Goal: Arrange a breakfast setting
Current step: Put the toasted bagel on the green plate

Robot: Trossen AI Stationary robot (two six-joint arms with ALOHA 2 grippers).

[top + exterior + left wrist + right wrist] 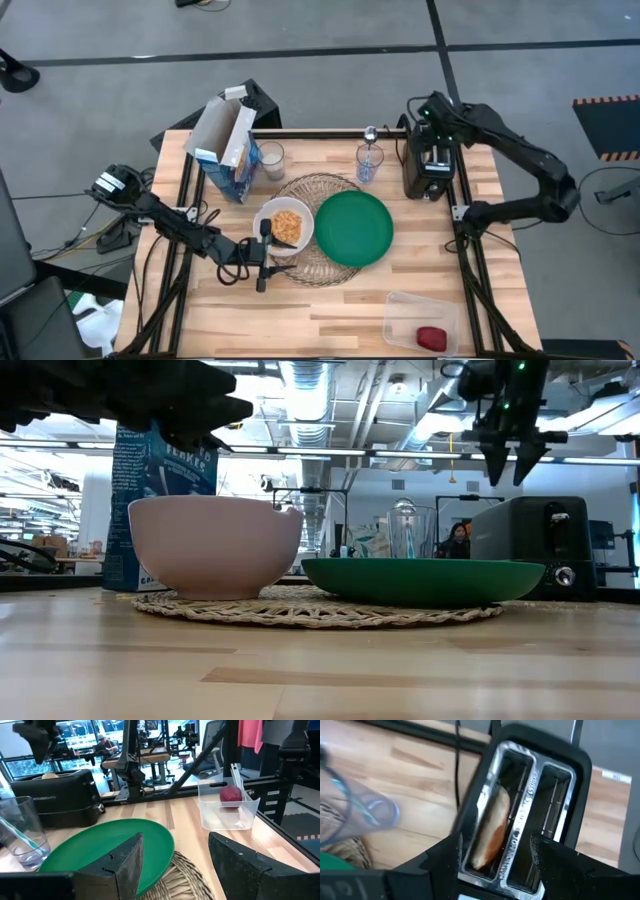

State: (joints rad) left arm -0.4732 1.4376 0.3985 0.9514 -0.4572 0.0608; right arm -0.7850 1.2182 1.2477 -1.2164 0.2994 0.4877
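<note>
Near the table's (400, 285) front right corner a clear plastic tub (420, 322) holds the small red apple (432, 338). Toward the front left the left gripper (263, 256) hovers just beside the white bowl (283, 226), its fingers (120, 865) apart and empty. The bowl, with cereal inside, sits on the round woven wicker mat (322, 262), and the green plate (353, 229) overlaps the mat's right side. Farther back stand the blue-and-white cereal box (225, 150) with its top flaps open, a clear glass (270, 160) beside it, and a second glass (369, 163) holding a spoon (370, 135). At the back right edge the right gripper (508, 462) hangs above the black toaster (428, 160), fingers spread, nothing held; a bagel half (491, 827) stands in one slot
</note>
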